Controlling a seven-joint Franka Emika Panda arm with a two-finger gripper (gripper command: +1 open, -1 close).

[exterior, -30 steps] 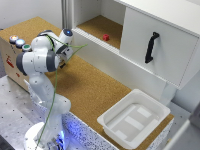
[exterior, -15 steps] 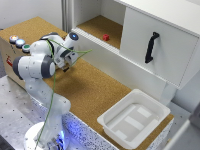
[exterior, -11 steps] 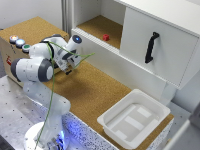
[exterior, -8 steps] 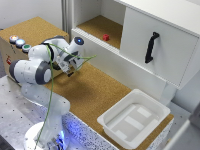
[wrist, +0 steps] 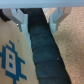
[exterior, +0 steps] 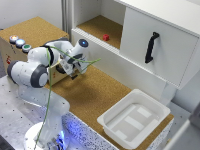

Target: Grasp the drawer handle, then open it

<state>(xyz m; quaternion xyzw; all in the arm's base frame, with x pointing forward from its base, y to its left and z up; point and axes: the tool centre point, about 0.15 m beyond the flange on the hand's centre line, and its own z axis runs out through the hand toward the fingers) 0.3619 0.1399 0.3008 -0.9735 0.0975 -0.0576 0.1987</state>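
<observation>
In the wrist view the drawer handle (wrist: 44,50), a dark ridged bar, runs out from between my two pale fingers (wrist: 20,17). They press against its two sides, so my gripper (wrist: 39,17) is shut on it. Behind the handle is the drawer's pale plywood front (wrist: 15,42), which carries a blue printed mark. In the exterior view my gripper (exterior: 75,62) is at the right-hand face of the wooden box (exterior: 56,76). There the hand hides part of the handle. How far the drawer stands out from the box cannot be made out.
Several coloured buttons (exterior: 19,42) sit on top of the wooden box. A white tub (exterior: 132,117) stands on the cork surface at the exterior view's right. Behind are a white cabinet door with a long black handle (exterior: 151,47) and an open shelf holding a small red object (exterior: 106,37).
My hand has moved toward the exterior view's right, away from the box's top corner. The forearm has swung along with it. The drawer has slid out with my hand; nothing else has moved.
</observation>
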